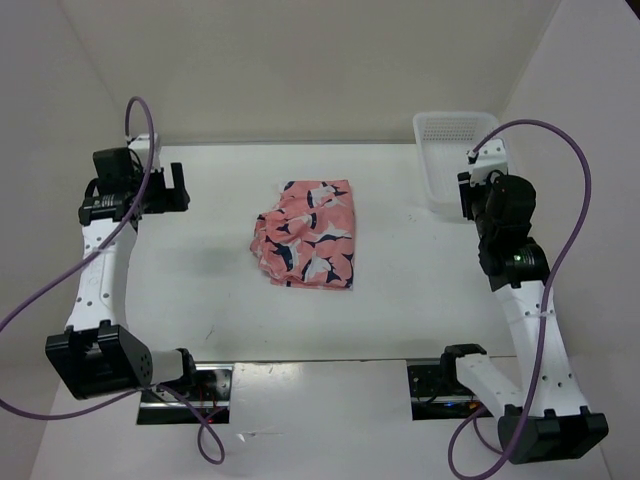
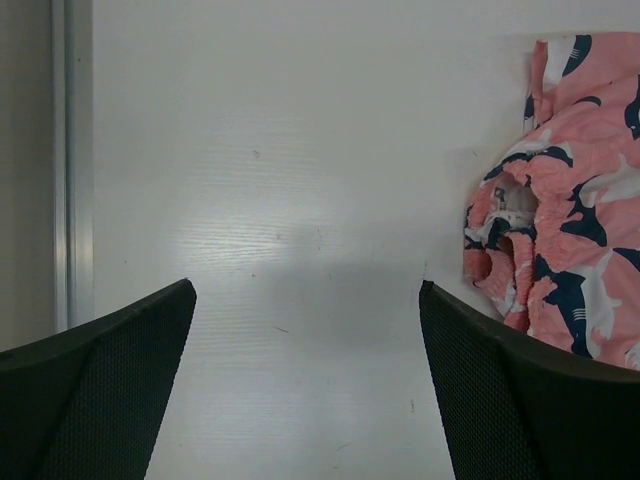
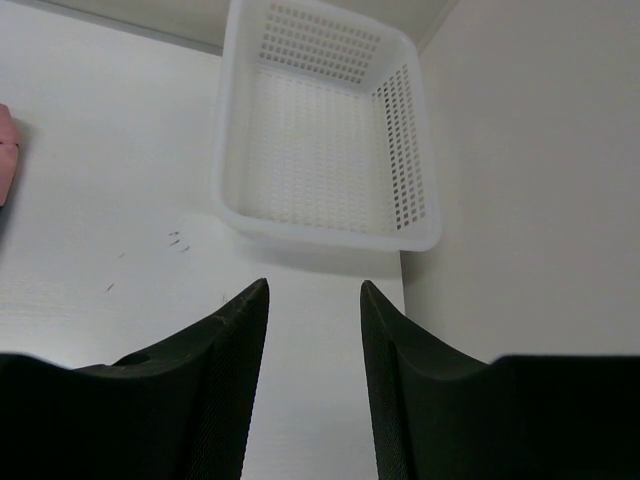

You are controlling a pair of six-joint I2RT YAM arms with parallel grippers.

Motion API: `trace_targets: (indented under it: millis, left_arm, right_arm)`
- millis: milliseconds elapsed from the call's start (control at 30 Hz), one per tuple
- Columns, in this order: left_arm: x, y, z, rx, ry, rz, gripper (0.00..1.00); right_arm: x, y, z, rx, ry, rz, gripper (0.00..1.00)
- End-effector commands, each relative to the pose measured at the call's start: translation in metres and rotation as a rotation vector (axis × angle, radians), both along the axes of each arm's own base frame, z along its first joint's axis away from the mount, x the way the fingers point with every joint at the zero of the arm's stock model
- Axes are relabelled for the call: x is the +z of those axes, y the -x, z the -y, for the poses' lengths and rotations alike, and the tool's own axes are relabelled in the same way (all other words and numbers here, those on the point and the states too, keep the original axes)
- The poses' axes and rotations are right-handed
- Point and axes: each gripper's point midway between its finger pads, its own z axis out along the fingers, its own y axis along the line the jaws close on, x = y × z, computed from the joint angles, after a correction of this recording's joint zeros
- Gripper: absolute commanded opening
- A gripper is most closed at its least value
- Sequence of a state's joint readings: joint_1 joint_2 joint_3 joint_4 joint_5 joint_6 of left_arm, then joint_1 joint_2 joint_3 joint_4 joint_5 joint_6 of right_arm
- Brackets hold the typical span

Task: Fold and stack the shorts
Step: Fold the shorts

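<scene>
Salmon-pink fabric shorts with navy-and-white shark print (image 1: 305,235) lie bundled, apparently folded, mid white table (image 1: 200,300); left gripper (image 2: 305,290), jaws wide apart and empty, hangs left of them; right gripper (image 3: 313,285), jaws narrowly parted, empty, faces the white plastic mesh basket (image 3: 325,232) at far right. Both arms likely stand off so the fold lies undisturbed.

White table (image 1: 200,300): shorts (image 1: 308,235) mid-table, basket (image 1: 440,160) far right.

You're in a lab-type robot test cell, not a home: bare white table (image 1: 210,290), plain white panels (image 1: 300,70) at 9, 12 & 3 o'clock, left arm (image 1: 100,270) & right arm (image 1: 530,310) w/ purple cables (image 1: 530,122) bolted at 6 o'clock.
</scene>
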State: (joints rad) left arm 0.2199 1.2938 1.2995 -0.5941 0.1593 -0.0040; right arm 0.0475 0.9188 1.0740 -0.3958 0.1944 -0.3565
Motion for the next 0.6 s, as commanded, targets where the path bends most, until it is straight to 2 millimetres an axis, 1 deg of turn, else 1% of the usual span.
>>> trace_targets:
  millis: [0, 33, 100, 167, 200, 300, 400, 433, 467, 533, 567]
  left_arm:
    - [0.015, -0.001, -0.008, 0.029, -0.038, 0.072, 0.99]
    - [0.015, 0.001, -0.008, 0.03, -0.04, 0.08, 0.99]
    - [0.019, 0.002, -0.007, 0.03, -0.043, 0.091, 0.99]
    - [0.015, 0.004, -0.01, 0.045, -0.051, 0.08, 0.99]
    - [0.018, 0.005, -0.01, 0.045, -0.053, 0.089, 0.99]
    - [0.016, 0.008, -0.013, 0.06, -0.063, 0.085, 0.99]
    - [0.016, 0.008, -0.015, 0.069, -0.069, 0.083, 0.99]
    - [0.012, 0.009, -0.014, 0.069, -0.067, 0.075, 0.99]
    - [0.015, 0.01, -0.014, 0.069, -0.069, 0.083, 0.99]
    - [0.015, 0.01, -0.014, 0.069, -0.069, 0.083, 0.99]
    - [0.015, 0.01, -0.014, 0.069, -0.069, 0.083, 0.99]
  right_arm:
    - [-0.001, 0.01, 0.0, -0.003, -0.011, 0.009, 0.47]
    - [-0.008, 0.011, 0.001, -0.001, -0.001, -0.015, 0.47]
    - [-0.005, 0.013, 0.001, -0.001, -0.002, -0.005, 0.49]
    - [-0.01, 0.016, 0.001, -0.001, -0.001, -0.015, 0.49]
    - [-0.01, 0.016, 0.001, -0.001, -0.001, -0.015, 0.49]
    - [-0.01, 0.016, 0.001, -0.001, -0.001, -0.015, 0.49]
    - [-0.01, 0.016, 0.001, -0.001, -0.001, -0.015, 0.51]
    - [-0.01, 0.016, -0.001, 0.008, -0.003, -0.015, 0.51]
    - [-0.01, 0.016, -0.001, 0.008, -0.003, -0.015, 0.51]
    - [-0.007, 0.018, -0.001, 0.008, -0.004, -0.006, 0.52]
    - [-0.012, 0.018, -0.001, 0.008, -0.003, -0.015, 0.52]
